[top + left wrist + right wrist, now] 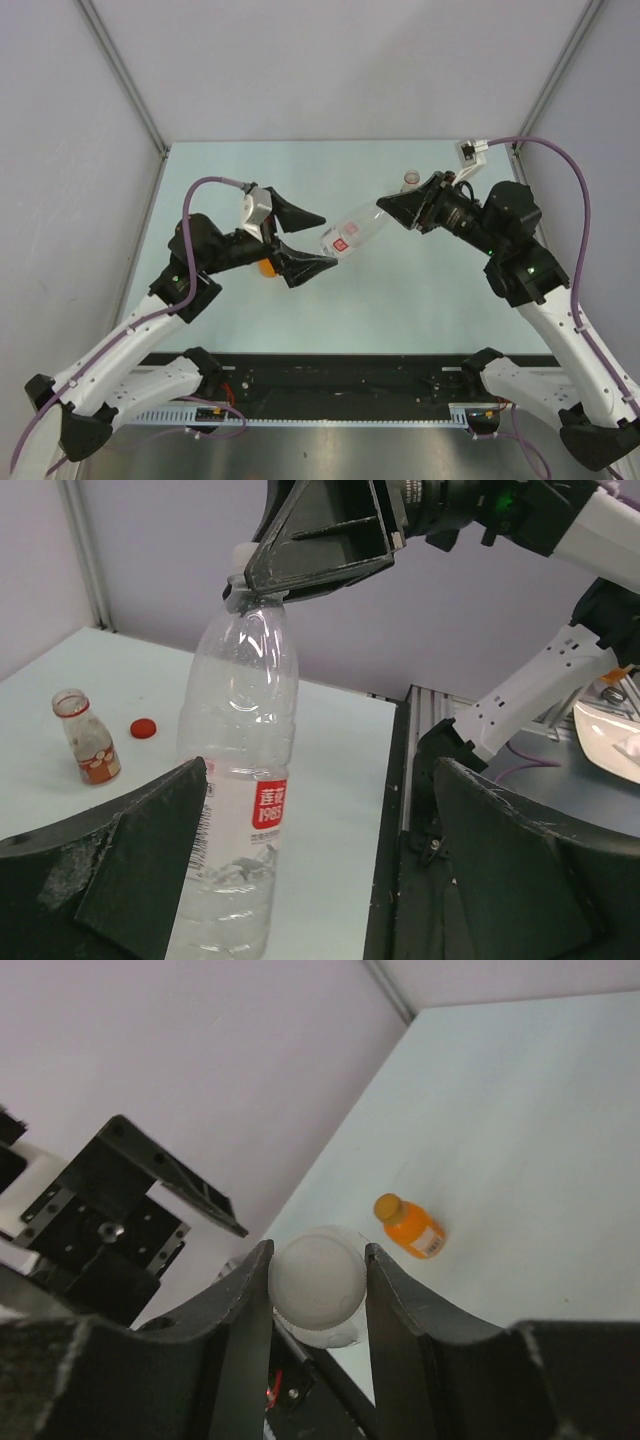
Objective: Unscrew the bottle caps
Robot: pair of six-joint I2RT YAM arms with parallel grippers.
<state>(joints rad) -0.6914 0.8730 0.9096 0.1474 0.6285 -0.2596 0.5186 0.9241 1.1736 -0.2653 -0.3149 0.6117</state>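
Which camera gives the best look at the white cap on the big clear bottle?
The right wrist view: the white cap sits end-on, clamped in the right gripper. The left wrist view shows only a sliver of it beside that gripper, and in the top view the gripper hides it.

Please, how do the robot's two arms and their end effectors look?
The left arm and right arm have white links, black joints and a small green light each. A purple cable runs along each. The left end effector and right end effector have broad, black, wedge-shaped fingers.
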